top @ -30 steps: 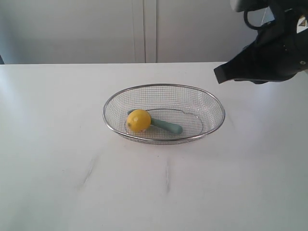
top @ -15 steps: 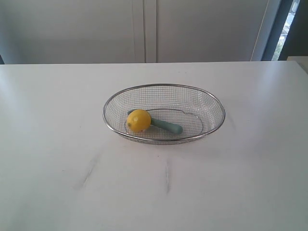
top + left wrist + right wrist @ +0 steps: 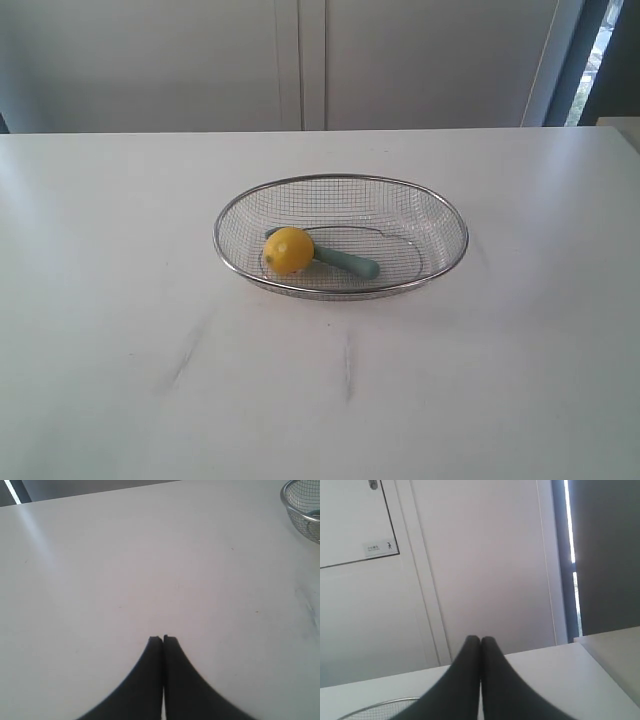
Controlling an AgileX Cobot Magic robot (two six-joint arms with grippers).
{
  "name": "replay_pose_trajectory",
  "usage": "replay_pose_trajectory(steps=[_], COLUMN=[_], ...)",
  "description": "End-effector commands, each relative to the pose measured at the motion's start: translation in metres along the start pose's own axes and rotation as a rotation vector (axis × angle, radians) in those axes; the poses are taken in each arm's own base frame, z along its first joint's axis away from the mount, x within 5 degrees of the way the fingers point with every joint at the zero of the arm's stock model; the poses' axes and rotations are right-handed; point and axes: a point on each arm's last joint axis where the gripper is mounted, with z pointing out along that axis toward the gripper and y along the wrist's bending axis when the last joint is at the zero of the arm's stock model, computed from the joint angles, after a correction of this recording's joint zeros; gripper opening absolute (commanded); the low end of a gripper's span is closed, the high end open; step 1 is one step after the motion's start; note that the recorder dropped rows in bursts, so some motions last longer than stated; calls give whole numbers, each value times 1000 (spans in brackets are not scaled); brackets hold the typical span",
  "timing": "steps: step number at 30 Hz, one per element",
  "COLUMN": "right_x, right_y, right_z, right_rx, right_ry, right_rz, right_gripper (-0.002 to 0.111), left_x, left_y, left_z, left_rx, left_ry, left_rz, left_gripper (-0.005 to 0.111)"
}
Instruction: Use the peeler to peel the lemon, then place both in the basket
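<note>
The scene was lit softly and evenly, daylight being admitted through a narrow window strip [image 3: 603,45] at the exterior view's right edge, where detail was blown out. A pale sheen was spread across the white table [image 3: 120,300], and only a faint shadow was thrown beside the basket [image 3: 340,177]. Both wrist views were rendered slightly soft.

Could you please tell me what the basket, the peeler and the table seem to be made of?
The basket looks like fine silver metal wire mesh with a thicker shiny rim; the table shows through it. The peeler has a smooth, matte teal handle, probably plastic; its head is mostly hidden behind the lemon. The table is smooth, white, faintly glossy, perhaps laminate.
</note>
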Motion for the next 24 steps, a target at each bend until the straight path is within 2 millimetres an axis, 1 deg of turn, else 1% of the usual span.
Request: replay_pose_trajectory(steps=[1, 4, 6, 11, 12, 14, 19, 24], right_x=[42, 63, 80, 106, 109, 109, 124, 134], right_y=[-13, -18, -22, -28, -29, -29, -34, -38], right_z=[10, 7, 8, 10, 10, 10, 7, 3], right_rx=[22, 27, 33, 45, 47, 47, 90, 122], right_ry=[-48, -55, -18, 62, 71, 74, 246, 371], right_rz=[-62, -139, -151, -154, -159, -193, -216, -218], right_gripper=[0, 0, 0, 0, 0, 0, 0, 0], left_x=[1, 1, 1, 1, 1, 1, 1, 1], left_y=[0, 0, 0, 0, 0, 0, 0, 0], left_z=[0, 0, 0, 0, 0, 0, 0, 0], left_rx=[1, 1, 1, 1, 1, 1, 1, 1], left_ry=[-5, -5, -5, -5, -5, -5, -5, -5], left_rz=[-10, -10, -10, -10, -10, -10, -10, -10], left_gripper=[0, 0, 0, 0, 0, 0, 0, 0])
